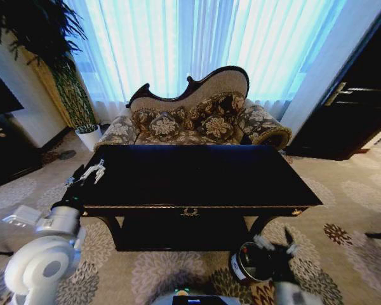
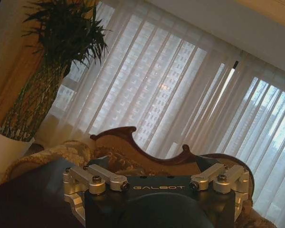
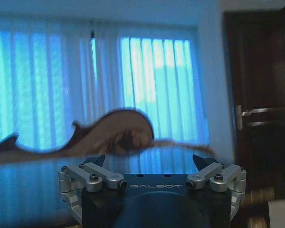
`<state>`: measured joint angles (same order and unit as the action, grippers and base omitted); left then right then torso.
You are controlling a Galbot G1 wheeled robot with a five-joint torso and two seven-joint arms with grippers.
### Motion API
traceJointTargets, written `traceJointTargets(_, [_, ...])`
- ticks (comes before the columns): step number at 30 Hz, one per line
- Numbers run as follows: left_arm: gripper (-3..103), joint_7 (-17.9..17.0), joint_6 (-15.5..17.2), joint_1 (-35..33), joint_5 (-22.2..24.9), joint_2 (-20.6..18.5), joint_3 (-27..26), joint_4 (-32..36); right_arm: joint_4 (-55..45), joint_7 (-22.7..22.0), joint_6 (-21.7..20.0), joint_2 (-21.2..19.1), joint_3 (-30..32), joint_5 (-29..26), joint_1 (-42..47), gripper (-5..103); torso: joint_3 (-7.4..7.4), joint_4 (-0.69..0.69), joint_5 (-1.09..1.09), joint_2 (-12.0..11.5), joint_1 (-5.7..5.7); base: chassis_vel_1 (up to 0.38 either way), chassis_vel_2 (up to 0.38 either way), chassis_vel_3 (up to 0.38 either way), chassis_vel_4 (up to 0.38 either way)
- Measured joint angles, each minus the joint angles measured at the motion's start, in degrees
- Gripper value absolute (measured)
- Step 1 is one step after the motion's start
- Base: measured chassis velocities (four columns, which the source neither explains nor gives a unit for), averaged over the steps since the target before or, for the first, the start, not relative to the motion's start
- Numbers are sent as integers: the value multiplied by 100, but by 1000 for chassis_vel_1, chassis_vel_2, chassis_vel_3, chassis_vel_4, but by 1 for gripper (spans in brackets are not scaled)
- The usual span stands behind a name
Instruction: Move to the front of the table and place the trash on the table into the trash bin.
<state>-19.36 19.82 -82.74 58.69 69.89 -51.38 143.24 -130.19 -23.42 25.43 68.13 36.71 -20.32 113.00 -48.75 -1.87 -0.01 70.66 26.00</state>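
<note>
Low at the frame's bottom right, the right gripper (image 1: 274,246) hovers spread and empty over the trash bin (image 1: 249,265). Farther up-left, the left gripper (image 1: 91,172) hangs open, empty, at the table's (image 1: 203,175) edge; no trash visible.

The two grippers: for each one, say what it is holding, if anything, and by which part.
Nothing is held. The left gripper, over the table, and the right gripper, above the trash bin, are open and empty.
</note>
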Motion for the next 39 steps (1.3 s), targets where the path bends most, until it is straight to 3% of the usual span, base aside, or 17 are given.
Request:
traceJointTargets(3, [100, -14, 26, 4, -4, -52, -30, 0, -269, -53, -272, -62, 237, -220, -149, 100, 0, 1, 1, 0, 0, 0, 0, 0, 0])
traceJointTargets(6, [100, -13, 38, -20, -89, -41, -20, 0, -929, -84, -836, -234, 745, -667, -566, 100, 0, 2, 0, 0, 0, 0, 0, 0, 0])
traceJointTargets(8, [100, -12, 38, -18, -98, -36, -16, 0, -991, -89, -889, -254, 778, -705, -600, 100, -1, 2, 0, 0, 0, 0, 0, 0, 0])
traceJointTargets(11, [100, 215, -124, -11, -300, -20, -23, 0, -1381, -225, -1660, -568, 911, -1271, -1006, 100, 0, 1, 0, 0, 0, 0, 0, 0, 0])
traceJointTargets(15, [100, 488, -334, -8, -425, -67, -115, -34, -1389, -237, -2013, -665, 718, -1412, -1338, 100, -1, 2, 2, 0, 0, 0, 0, 0, 0])
traceJointTargets(20, [100, 511, -373, -25, -342, -97, -141, -166, -1376, -59, -1862, -461, 444, -1178, -1470, 100, -1, 0, 0, -1, 1, 0, 0, 0, 0])
traceJointTargets(23, [100, 1275, -718, -120, -492, -127, -93, -371, -1357, 14, -1709, -357, 251, -1096, -1539, 100, 0, 2, -1, 0, 0, 0, 0, 0, 0])
traceJointTargets(24, [100, 1275, -718, -120, -492, -127, -93, -371, -1357, 14, -1709, -357, 251, -1096, -1539, 100, 0, 2, -1, 0, 0, 0, 0, 0, 0])
traceJointTargets(26, [100, 1918, -952, -82, -643, -148, -122, -638, -1346, 113, -1672, -361, 170, -1095, -1534, 100, 0, 0, 0, 0, 0, 0, 0, 0, 0])
traceJointTargets(28, [100, 2168, -1027, -36, -678, -161, -188, -807, -1337, 272, -1605, -423, 127, -1068, -1487, 100, -1, 0, 0, -1, 1, 0, 0, 0, 0])
traceJointTargets(33, [100, 2214, -1049, -79, -729, -112, -216, -840, -1329, 714, -1433, -613, 169, -1078, -1407, 100, 0, 1, -1, 0, 0, 0, 0, 0, 0])
traceJointTargets(39, [100, 2174, -1018, -108, -765, -18, -140, -781, -1320, 946, -1409, -687, 161, -1203, -1319, 100, 0, 1, 0, -1, 1, 0, 0, 0, 0])
